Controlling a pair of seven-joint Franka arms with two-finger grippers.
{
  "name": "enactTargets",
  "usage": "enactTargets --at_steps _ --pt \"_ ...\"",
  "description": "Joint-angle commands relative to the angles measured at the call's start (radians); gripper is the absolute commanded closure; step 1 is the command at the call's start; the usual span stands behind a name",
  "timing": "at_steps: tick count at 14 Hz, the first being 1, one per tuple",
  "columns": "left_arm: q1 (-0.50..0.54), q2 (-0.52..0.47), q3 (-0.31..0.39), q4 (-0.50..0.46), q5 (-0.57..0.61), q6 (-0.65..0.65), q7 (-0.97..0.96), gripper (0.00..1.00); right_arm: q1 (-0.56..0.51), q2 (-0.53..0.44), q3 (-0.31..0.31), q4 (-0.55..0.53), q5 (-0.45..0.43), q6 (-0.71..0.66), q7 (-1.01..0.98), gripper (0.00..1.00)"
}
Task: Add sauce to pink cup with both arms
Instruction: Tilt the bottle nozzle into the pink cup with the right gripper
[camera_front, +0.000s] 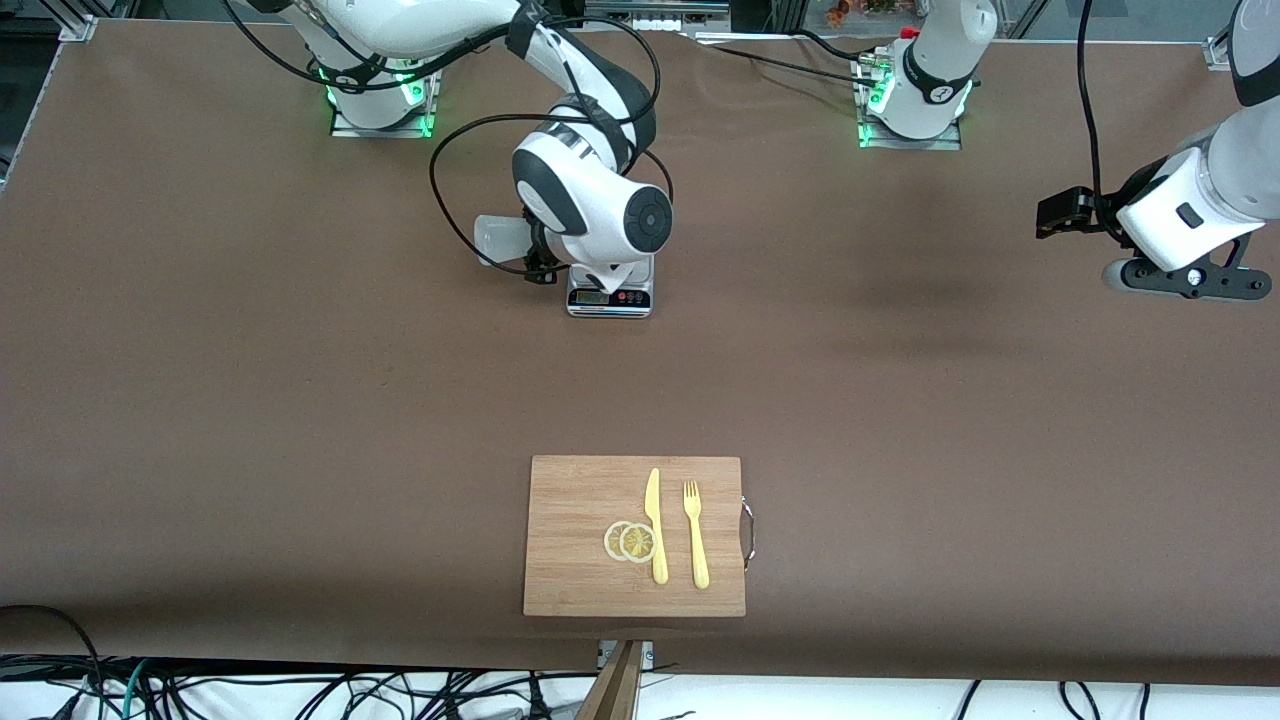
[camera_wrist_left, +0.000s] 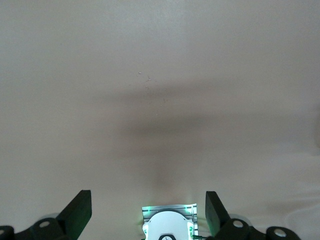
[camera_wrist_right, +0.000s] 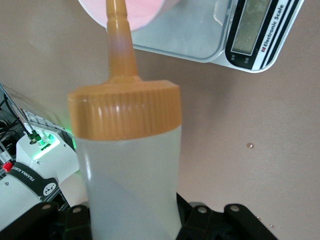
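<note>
Orange-capped and translucent, the sauce (camera_wrist_right: 131, 165) sat pinched in your right pincer (camera_wrist_right: 135, 220), tipped so its nozzle pointed at the pink cup (camera_wrist_right: 135, 11). In the right wrist view the nozzle tip lay across the cup's rim, the cup standing on the platform of the scale (camera_wrist_right: 220, 37). From the front camera you could see only the bottle's pale body (camera_front: 497, 240) sticking out beside the right arm's wrist toward the right arm's end of the table (camera_front: 250, 400); the cup itself was hidden under that arm, and only the display end of the scale (camera_front: 609, 296) showed.

Your left pincer (camera_wrist_left: 149, 212) hung over bare table near the left arm's end, well apart from the scale, its fingers (camera_wrist_left: 80, 210) spread wide with nothing between them. In the front view that pincer (camera_front: 1062, 212) appeared as a black block at the wrist.

Nearer the front camera lay a wooden cutting board (camera_front: 570, 500), carrying a yellow knife (camera_front: 656, 525), a yellow fork (camera_front: 695, 533) beside it, and two overlapping lemon slices (camera_front: 630, 541) touching the knife's blade.
</note>
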Motion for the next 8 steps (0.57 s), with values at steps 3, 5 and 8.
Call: enactTargets --at_steps 3,5,8 --pt "0.007 0.014 -0.001 0.03 0.01 -0.008 0.031 0.0 0.012 -0.012 0.012 -0.006 -0.045 -0.034 0.016 1.0" --pt "0.007 0.014 -0.001 0.028 0.01 -0.008 0.031 0.0 0.027 -0.012 0.012 -0.006 -0.053 -0.035 0.05 1.0" --pt "0.007 0.014 -0.001 0.03 0.01 -0.008 0.031 0.0 0.029 -0.012 0.013 -0.006 -0.059 -0.035 0.047 1.0"
